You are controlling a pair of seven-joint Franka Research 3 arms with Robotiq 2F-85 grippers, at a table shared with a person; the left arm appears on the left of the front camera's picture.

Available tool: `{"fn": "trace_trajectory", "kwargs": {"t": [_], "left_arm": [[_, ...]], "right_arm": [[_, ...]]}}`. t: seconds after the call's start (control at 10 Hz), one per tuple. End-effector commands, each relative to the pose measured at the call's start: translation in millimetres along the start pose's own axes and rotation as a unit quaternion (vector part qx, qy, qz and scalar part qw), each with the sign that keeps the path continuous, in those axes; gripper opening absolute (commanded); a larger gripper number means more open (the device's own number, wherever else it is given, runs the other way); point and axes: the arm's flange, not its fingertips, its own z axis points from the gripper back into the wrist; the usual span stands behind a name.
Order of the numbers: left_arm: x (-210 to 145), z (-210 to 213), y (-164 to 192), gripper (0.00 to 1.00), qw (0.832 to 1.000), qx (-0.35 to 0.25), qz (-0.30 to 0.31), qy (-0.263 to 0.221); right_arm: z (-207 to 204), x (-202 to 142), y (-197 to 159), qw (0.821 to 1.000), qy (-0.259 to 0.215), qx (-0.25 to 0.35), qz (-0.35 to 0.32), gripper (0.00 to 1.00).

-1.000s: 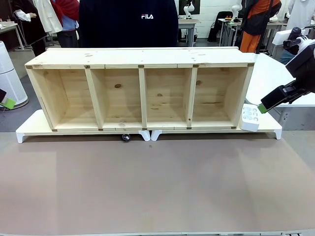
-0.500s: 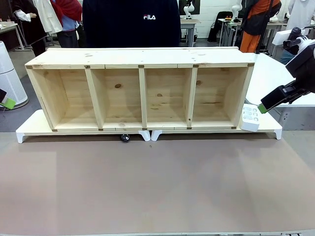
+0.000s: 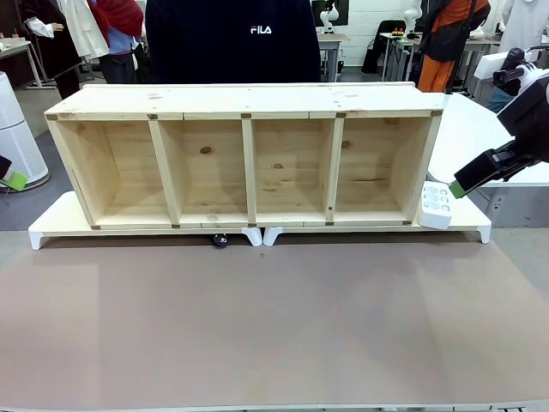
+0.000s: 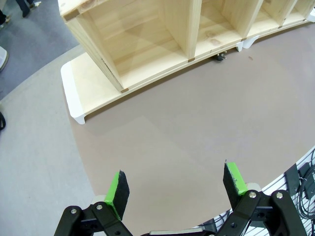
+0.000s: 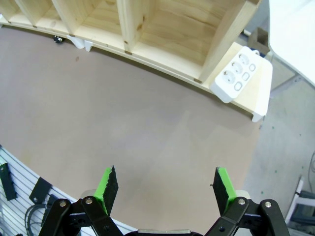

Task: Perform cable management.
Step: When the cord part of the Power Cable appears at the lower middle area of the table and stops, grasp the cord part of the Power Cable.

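Front view, held against the frame a second ago: the person in the dark top at the far side stands a little farther right. The shelf, the strip and both arms are placed as before.

The wooden shelf lies lengthwise on two white risers, its four compartments open toward the near side. A small black end of the cable peeks out on the brown table top, just under the shelf's near edge and beside the gap where the risers meet. It sits at about the same spot as earlier. A white power strip rests on the right riser, just beside the shelf's right end.

At its left edge the front view catches little more than a green pad of the left arm, and at its right edge the right arm's black wrist and gripper with one green pad, so the jaws cannot be judged there. The wrist views settle it. The left gripper hangs over the near left of the table with its fingers wide apart and nothing between them. The right gripper hangs over the near right, equally spread and empty. The right wrist view also shows the strip's sockets facing up.
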Motion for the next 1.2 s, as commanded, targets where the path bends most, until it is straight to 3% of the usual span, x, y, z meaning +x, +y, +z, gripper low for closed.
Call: {"fn": "trace_trajectory", "kwargs": {"t": [0.0, 1.1], "left_arm": [[-2.0, 0.5, -0.4, 1.00, 1.000, 0.000, 0.006, 0.004], [-2.0, 0.5, -0.4, 1.00, 1.000, 0.000, 0.006, 0.004]], "right_arm": [[-0.9, -0.8, 0.4, 1.000, 0.003, 0.004, 0.001, 1.00], [-0.9, -0.8, 0.4, 1.000, 0.003, 0.004, 0.001, 1.00]]}}
